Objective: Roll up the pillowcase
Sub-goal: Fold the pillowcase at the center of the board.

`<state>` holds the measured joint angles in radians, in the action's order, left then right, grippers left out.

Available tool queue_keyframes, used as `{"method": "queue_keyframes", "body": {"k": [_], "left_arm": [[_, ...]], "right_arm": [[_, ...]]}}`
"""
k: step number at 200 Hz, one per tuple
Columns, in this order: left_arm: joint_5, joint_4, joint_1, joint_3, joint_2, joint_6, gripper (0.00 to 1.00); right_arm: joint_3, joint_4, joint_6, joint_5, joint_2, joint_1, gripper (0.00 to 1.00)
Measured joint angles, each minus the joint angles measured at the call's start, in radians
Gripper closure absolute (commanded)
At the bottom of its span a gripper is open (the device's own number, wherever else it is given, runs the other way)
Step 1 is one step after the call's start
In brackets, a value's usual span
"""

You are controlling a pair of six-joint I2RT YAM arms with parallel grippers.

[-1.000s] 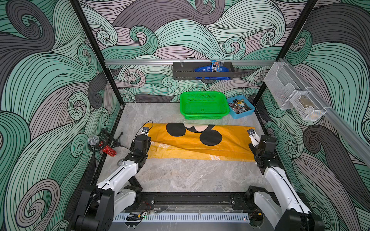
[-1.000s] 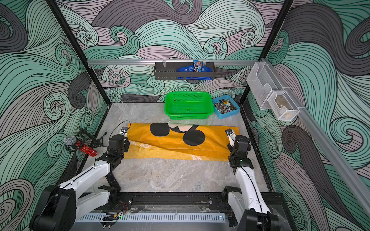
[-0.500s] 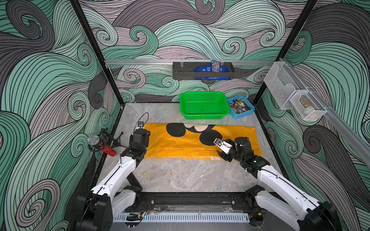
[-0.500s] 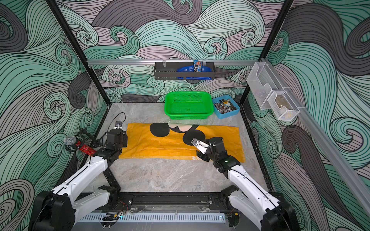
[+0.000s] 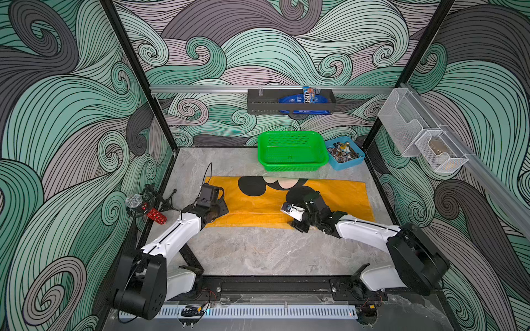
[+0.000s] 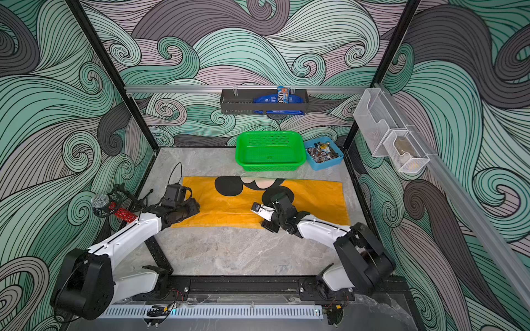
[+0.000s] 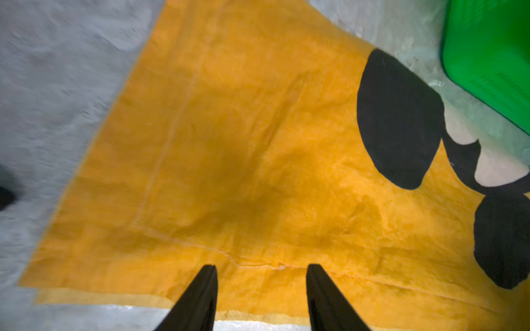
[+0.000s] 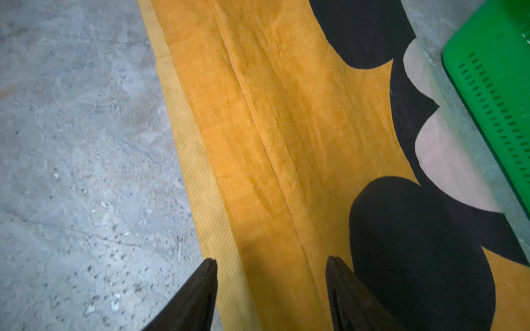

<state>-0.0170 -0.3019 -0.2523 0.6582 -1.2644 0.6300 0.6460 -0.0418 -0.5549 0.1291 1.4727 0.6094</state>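
The pillowcase lies flat across the table as a long mustard-yellow strip, folded lengthwise, black round-eared print up. My left gripper hovers over its left end by the near edge. In the left wrist view the left gripper is open, with only the pillowcase below it. My right gripper is over the strip's middle near the front edge, pointing left along it. The right wrist view shows the right gripper open, straddling the near edge of the pillowcase, holding nothing.
A green basket and a blue bin of small parts stand just behind the strip. A red microphone on a stand sits at the left wall. A black shelf hangs on the back wall, and clear bins on the right wall.
The left gripper opened and let go of the left end. The right arm left the right end and swung left to the middle. The pillowcase settled flat.
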Motion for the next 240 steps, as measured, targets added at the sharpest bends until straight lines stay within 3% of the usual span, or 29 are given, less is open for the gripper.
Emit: {"method": "queue_keyframes", "body": {"k": [36, 102, 170, 240], "left_arm": [[0.066, 0.011, -0.028, 0.0, -0.099, 0.018, 0.47], [0.055, 0.009, -0.031, 0.06, -0.223, -0.018, 0.45], [0.002, 0.006, -0.031, 0.095, -0.255, -0.053, 0.44], [-0.028, -0.002, -0.031, 0.095, -0.266, -0.081, 0.44]], "right_arm": [[0.056, 0.01, -0.027, 0.042, 0.089, 0.002, 0.43], [0.126, 0.096, -0.103, 0.057, 0.177, 0.002, 0.51], [0.159, 0.13, -0.142, 0.056, 0.225, 0.002, 0.76], [0.161, 0.144, -0.141, 0.057, 0.203, 0.002, 0.86]]}}
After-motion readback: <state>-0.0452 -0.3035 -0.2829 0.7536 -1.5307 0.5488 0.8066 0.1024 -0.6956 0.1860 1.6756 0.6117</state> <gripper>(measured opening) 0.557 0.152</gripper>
